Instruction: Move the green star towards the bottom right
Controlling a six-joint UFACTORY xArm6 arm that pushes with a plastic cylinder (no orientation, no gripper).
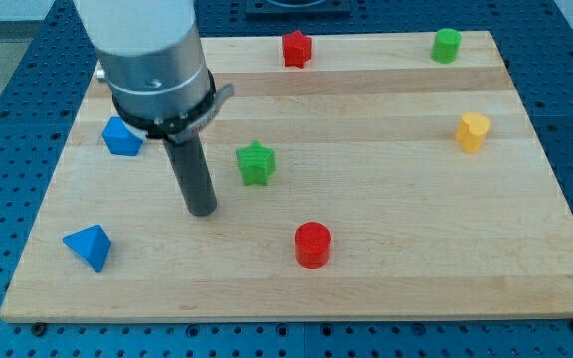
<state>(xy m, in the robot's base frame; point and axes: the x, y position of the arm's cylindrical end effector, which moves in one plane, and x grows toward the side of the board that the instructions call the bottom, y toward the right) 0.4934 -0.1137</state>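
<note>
The green star lies on the wooden board, left of the board's middle. My tip rests on the board to the lower left of the star, a short gap apart from it. The dark rod rises from the tip to the grey arm body at the view's top left.
A red cylinder stands below and right of the star. A blue block lies partly behind the arm; a blue triangular block is at the lower left. A red star, green cylinder and yellow block are further off.
</note>
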